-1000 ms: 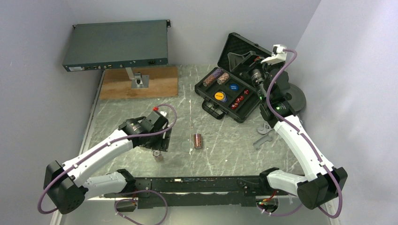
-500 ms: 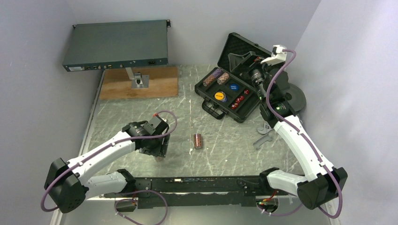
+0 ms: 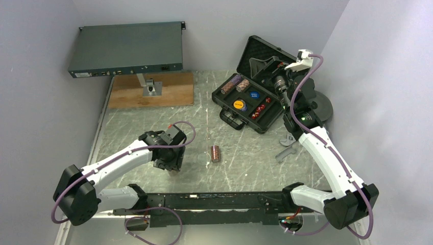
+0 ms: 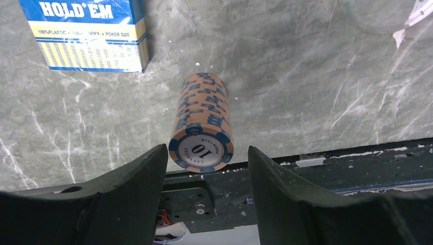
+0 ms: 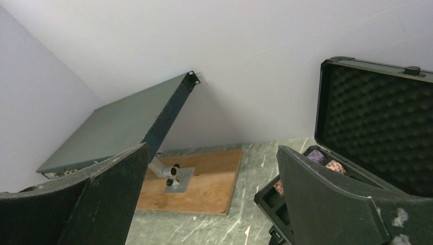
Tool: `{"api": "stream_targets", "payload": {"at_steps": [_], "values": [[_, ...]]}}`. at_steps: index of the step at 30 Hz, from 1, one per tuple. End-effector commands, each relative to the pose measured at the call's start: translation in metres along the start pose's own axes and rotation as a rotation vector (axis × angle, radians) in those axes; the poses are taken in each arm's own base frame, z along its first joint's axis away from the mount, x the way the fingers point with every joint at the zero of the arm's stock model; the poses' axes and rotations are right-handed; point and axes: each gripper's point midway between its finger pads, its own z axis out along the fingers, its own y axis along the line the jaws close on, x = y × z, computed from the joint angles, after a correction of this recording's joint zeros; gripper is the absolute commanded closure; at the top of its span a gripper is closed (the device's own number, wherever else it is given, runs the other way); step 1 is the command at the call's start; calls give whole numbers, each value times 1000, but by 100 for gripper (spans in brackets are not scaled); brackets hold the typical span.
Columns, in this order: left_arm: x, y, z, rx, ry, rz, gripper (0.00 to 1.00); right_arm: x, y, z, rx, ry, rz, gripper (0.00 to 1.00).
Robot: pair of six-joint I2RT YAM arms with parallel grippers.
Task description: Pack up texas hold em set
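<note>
Straddling an orange-and-blue chip roll (image 4: 200, 122) that is standing on end on the grey worktop (image 4: 306, 92), the left jaws are standing partly open. 1 finger is flanking each side of the roll's near end. Neither is visibly pressing on it, and nothing is being held.

The roll's end face marked 10 is pointing back at the wrist camera. Its long axis is therefore running straight away from the jaws, in line with the fingers, and a squeeze would be landing across its curved flanks rather than its flat ends. It is sitting a little off-centre in the gap.

The blue-and-white card box (image 4: 87, 35) is lying just beyond the roll to the upper left, apart from it. A darker roll (image 3: 215, 153) is lying loose to the right of the left arm. The open black case (image 3: 255, 50) is waiting well apart at the far right with 2 rolls (image 3: 236, 83) in its tray.

The right jaws are hovering above that case, spread wide and empty, facing the back wall.

Judging by reach, the left arm is by far the nearer. A straight close looks sufficient, though chips pinched on their edges could be fanning apart.
</note>
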Motion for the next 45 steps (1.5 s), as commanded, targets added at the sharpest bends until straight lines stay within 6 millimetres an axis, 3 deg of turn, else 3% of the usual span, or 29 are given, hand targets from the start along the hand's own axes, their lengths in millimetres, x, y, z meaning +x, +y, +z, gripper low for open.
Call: {"api": "stream_targets", "payload": {"at_steps": [1, 10, 23, 26, 30, 31, 39, 45], "values": [[-2, 1, 5, -10, 8, -26, 36, -16, 3, -6, -2, -49, -17, 0], [-2, -2, 12, 20, 28, -46, 36, -17, 2, -7, 4, -55, -20, 0], [-1, -1, 20, 21, 55, -64, 46, -17, 0, -7, 8, -57, -26, 0], [0, -4, 21, 41, 59, -66, 64, -16, 0, -7, 10, -56, -27, 0], [-1, -7, 21, 63, 58, -62, 95, -17, -1, -7, 11, -58, -29, 0], [-2, -9, 19, 73, 55, -61, 100, -17, -1, -8, 12, -58, -29, 0], [-33, -19, -19, 131, -58, -28, 100, -15, 3, -7, -9, -44, -61, 0], [-65, -22, -51, 157, -140, 19, 100, -2, 30, -9, -202, 6, -190, 0]]}}
